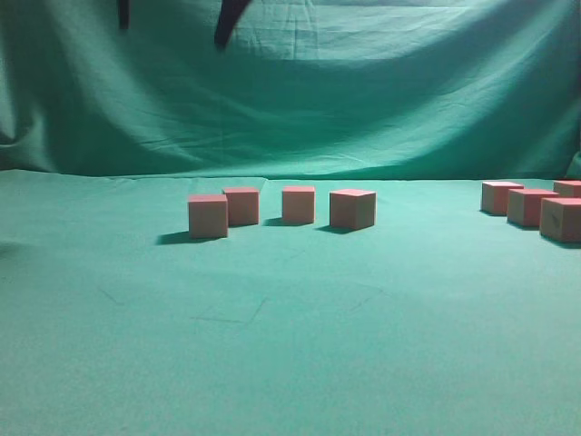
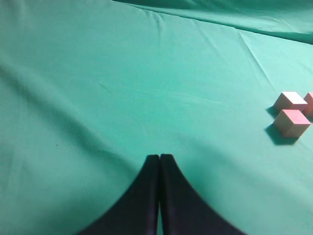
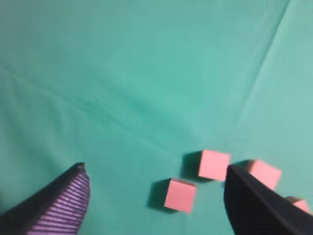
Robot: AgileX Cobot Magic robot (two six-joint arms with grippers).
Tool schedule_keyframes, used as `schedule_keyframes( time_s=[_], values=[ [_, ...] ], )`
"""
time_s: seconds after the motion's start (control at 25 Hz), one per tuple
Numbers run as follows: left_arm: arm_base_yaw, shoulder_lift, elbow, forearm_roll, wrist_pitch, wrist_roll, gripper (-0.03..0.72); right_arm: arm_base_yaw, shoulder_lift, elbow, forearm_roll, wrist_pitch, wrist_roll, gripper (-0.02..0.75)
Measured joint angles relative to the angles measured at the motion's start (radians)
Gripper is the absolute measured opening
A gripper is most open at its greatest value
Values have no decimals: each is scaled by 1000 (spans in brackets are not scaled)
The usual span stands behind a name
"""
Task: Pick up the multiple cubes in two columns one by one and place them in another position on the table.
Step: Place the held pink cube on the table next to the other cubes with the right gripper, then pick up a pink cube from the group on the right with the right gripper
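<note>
Wrinkled green cloth covering the wide flat table [image 1: 272, 363] filled the foreground of the exterior view, bare up to the first blocks. Beyond that stretch, four small pinkish-red matte cubes [image 1: 208, 215] stood in a loose row near the middle, their front faces paler tan; the leftmost sat slightly forward of its neighbour and partly overlapped it from this angle. Off to the right edge, another cluster of identical cubes [image 1: 531, 207] sat close together, well apart from the middle row. Behind everything hung a draped green cloth backdrop [image 1: 363, 91], with two dark finger tips showing at the top edge.

From the left wrist camera, the left gripper [image 2: 159, 157] hovered above bare cloth with its black jaws pressed together, clenched on nothing.

From the right wrist camera, the right gripper [image 3: 156, 171] hung released, its fingers [image 3: 63, 200] spread wide above several cubes, touching none of them.
</note>
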Motion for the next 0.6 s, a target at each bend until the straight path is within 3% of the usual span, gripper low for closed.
schedule_keyframes(
  time_s=[0.2,0.4,0.6],
  values=[
    [0,0,0,0,0,0,0,0,-204,29,-99,8,-60,549],
    [0,0,0,0,0,0,0,-10,-386,178,-192,11,-73,549],
    [0,0,0,0,0,0,0,-116,-532,406,-202,13,-49,549]
  ],
)
